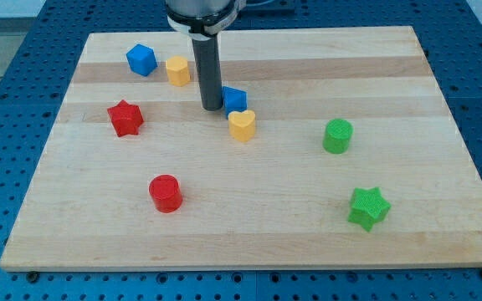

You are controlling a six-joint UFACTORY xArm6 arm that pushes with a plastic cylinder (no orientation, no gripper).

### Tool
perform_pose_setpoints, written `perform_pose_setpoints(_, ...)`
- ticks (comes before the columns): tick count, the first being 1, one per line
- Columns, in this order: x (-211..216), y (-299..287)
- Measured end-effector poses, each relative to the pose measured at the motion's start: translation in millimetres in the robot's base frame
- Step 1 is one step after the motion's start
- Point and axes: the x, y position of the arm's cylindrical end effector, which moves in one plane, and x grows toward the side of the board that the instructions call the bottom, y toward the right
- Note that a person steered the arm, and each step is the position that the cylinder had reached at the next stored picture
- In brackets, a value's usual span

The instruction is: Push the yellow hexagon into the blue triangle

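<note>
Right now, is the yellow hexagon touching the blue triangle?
No. The yellow hexagon sits apart toward the view's left, with my tip standing between it and the blue triangle.

my tip (212, 107) beside blue triangle (234, 99), yellow hexagon (177, 71) apart

bright even overhead light, soft short shadows, sharp focus throughout.

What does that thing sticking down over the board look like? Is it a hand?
No hand here. It is a plain, straight, dark cylindrical rod hanging from a wider dark round mount with a pale rim at the view's top. My tip is blunt and flat, without fingers, markings or visible cables.
</note>
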Motion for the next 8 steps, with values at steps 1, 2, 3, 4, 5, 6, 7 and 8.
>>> perform_pose_setpoints(1, -58.0, 5.5)
perform_pose_setpoints(2, -98.6, 22.1)
perform_pose_setpoints(3, -110.3, -52.4)
perform_pose_setpoints(4, -109.6, -94.7)
perform_pose_setpoints(5, -59.5, -75.9)
perform_pose_setpoints(6, -71.0, -50.1)
perform_pose_setpoints(7, -101.1, -51.4)
perform_pose_setpoints(8, -78.2, -39.1)
